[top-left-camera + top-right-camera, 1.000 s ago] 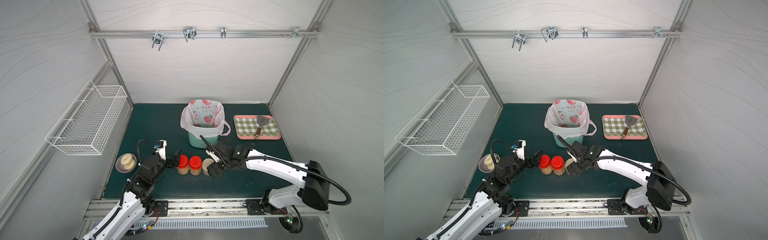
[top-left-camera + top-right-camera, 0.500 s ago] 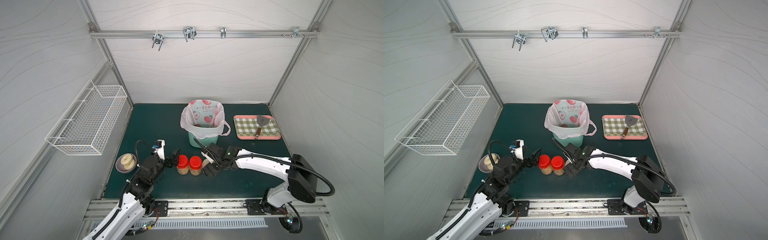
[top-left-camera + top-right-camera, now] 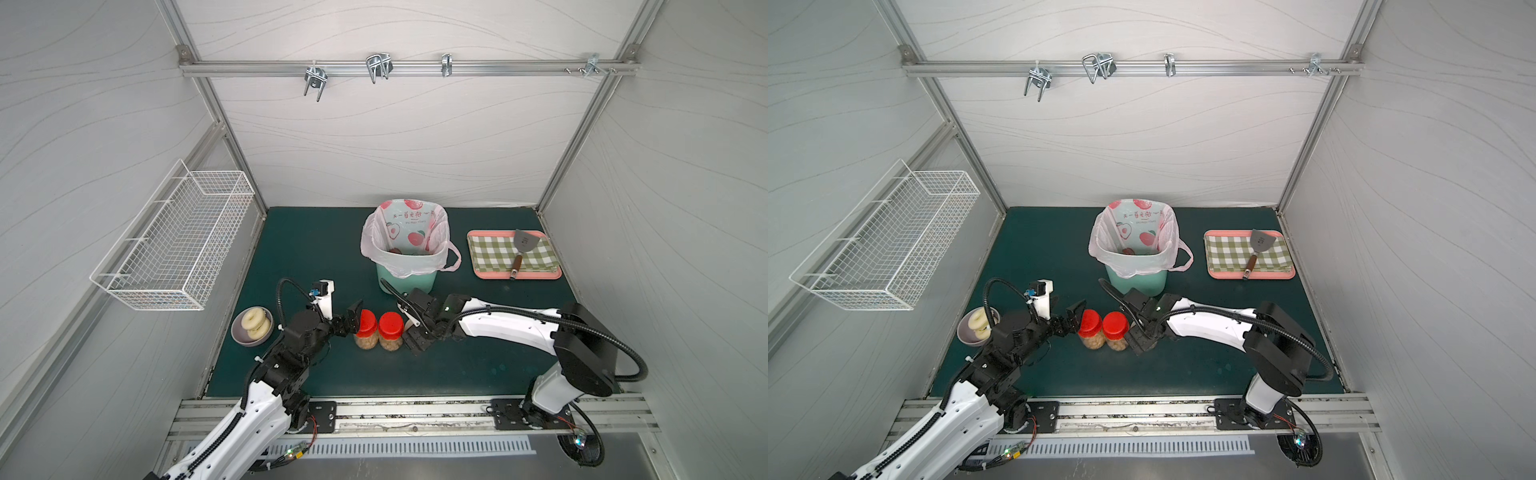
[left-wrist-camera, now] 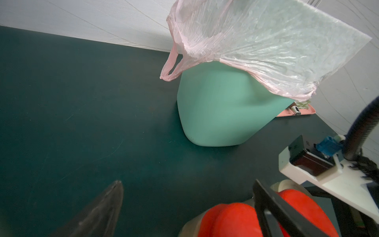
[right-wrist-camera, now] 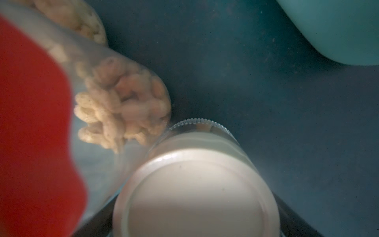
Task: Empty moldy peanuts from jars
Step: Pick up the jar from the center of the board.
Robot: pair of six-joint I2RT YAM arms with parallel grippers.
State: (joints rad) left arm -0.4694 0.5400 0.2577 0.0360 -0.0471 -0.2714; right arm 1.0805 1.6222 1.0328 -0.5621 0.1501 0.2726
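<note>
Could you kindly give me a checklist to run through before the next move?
1. The beige-lidded jar sits between the jaws of the right gripper: ok.
2. Those jaws firmly closed on it: cannot tell.
3. Its lid off for emptying: not ok, it is on.
4. The left gripper open, holding nothing: ok.
5. The red-lidded jars upright, capped, peanuts inside: ok.
6. The bag in the bin open at the top: ok.

Your left arm [image 3: 253, 415] and right arm [image 3: 505, 328], white shells, black joints, ribbed black cables [image 3: 632, 353], black-fingered left gripper [image 4: 187, 182].
</note>
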